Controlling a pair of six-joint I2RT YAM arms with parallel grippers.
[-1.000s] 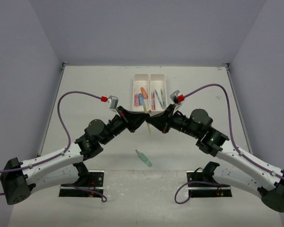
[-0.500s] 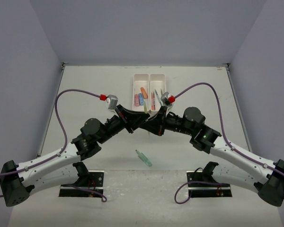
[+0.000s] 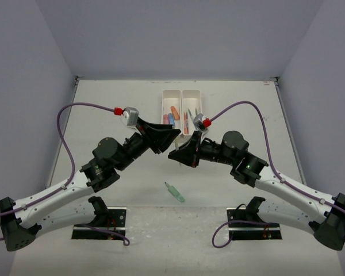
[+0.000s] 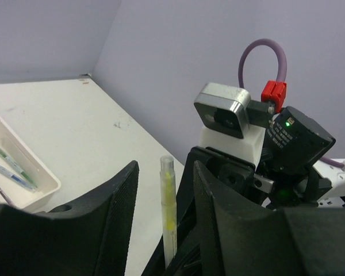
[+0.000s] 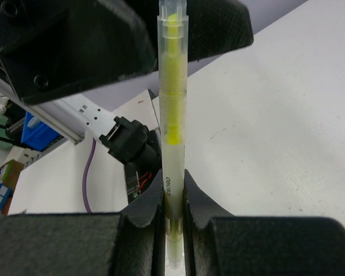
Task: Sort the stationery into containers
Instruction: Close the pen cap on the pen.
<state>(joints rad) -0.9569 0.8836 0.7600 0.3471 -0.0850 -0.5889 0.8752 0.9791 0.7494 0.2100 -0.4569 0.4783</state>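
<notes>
**Inspector:** Grippers, status?

**Assistant:** 2 on site. The right gripper (image 5: pixel 172 192) is clamped on 1 yellow pen (image 5: pixel 172 115), gripped near the end at the bottom of the right wrist view. The pen runs straight up the centre of that frame. The left gripper (image 4: pixel 164 172) has its fingers apart, 1 on each side of the pen's other end, with a gap showing on both sides.

**Inspector:** Pen's location?

**Assistant:** Held above the table (image 3: pixel 103 109), centre of the top view, between the 2 gripper tips and just below the white tray (image 3: pixel 181 98).

**Inspector:** Tray contents?

**Assistant:** 2 compartments, upper centre of the frame. The left compartment holds 3 chunky items: 1 pink piece (image 3: pixel 165 119), 1 blue piece (image 3: pixel 171 118) and 1 orange piece (image 3: pixel 175 111). The right compartment holds thin pens (image 3: pixel 190 118), red and green among them. I cannot tell the exact count.

**Inspector:** Anything outside?

**Assistant:** 1 green piece (image 3: pixel 174 192) on the table, lower centre of the top view, well apart from the tray.
</notes>
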